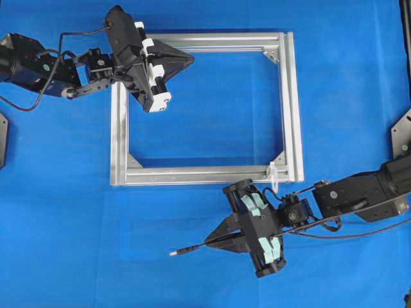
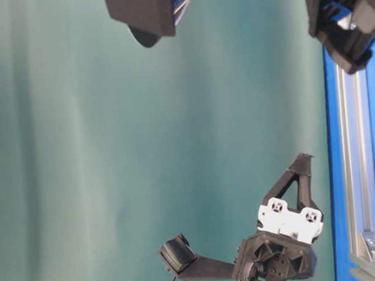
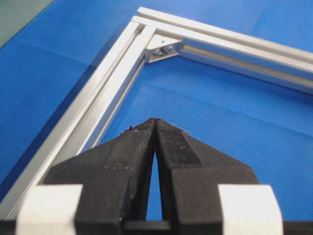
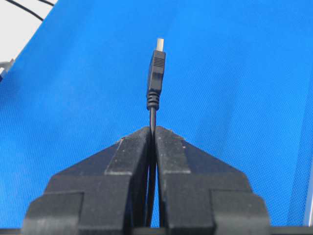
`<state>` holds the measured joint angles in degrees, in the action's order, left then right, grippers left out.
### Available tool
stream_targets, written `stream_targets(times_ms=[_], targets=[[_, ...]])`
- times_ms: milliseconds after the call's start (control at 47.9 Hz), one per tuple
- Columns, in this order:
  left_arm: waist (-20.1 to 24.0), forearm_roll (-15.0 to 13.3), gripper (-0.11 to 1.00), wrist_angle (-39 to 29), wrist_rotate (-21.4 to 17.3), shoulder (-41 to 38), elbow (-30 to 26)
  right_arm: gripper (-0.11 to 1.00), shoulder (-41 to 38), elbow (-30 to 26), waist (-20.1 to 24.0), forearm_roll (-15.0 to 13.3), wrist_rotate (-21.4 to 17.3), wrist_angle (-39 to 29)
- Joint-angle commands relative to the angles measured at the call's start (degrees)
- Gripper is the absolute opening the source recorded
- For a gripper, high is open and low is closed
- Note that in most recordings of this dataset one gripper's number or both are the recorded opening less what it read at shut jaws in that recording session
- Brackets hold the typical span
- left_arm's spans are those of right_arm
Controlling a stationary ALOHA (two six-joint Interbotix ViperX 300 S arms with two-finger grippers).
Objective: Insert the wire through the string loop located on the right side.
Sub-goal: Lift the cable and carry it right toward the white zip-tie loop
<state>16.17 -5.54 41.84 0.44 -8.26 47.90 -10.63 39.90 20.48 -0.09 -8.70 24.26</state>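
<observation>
The wire (image 1: 189, 248) is a thin black cable with a plug tip pointing left over the blue mat. My right gripper (image 1: 210, 242) is shut on it just behind the plug. In the right wrist view the plug (image 4: 156, 73) sticks straight out past the closed right gripper (image 4: 153, 128). The string loop (image 1: 273, 174) is a small whitish ring on the near right corner of the silver frame (image 1: 192, 174), up and to the right of the right gripper. My left gripper (image 1: 191, 59) is shut and empty over the frame's far left part, fingertips (image 3: 146, 129) pressed together.
The rectangular aluminium frame (image 3: 112, 83) lies flat on the blue mat, with triangular brackets (image 3: 163, 46) in its corners. Black arm bodies and their cables (image 1: 359, 192) lie at the right and left edges. Black mounts (image 1: 403, 138) stand at the mat's sides.
</observation>
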Motion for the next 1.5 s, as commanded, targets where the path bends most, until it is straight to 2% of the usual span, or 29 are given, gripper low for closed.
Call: stream_targets(times_ms=[0, 981, 1168, 1481], targets=[[0.1, 0.2, 0.0, 0.3, 0.1, 1.7, -0.7, -0.03, 1.8, -0.8, -0.1, 0.0, 0.1, 0.3], [0.1, 0.2, 0.0, 0.3, -0.3, 1.7, -0.6, -0.03, 2.6, 0.1, 0.0, 0.0, 0.1, -0.1], [0.1, 0.2, 0.0, 0.3, -0.4, 1.7, -0.7, -0.03, 7.8, 6.0, 0.7, 0.2, 0.1, 0.3], [0.1, 0.3, 0.0, 0.3, -0.4, 1.7, -0.6, -0.03, 21.6, 21.5, 1.2, 1.0, -0.4, -0.1]])
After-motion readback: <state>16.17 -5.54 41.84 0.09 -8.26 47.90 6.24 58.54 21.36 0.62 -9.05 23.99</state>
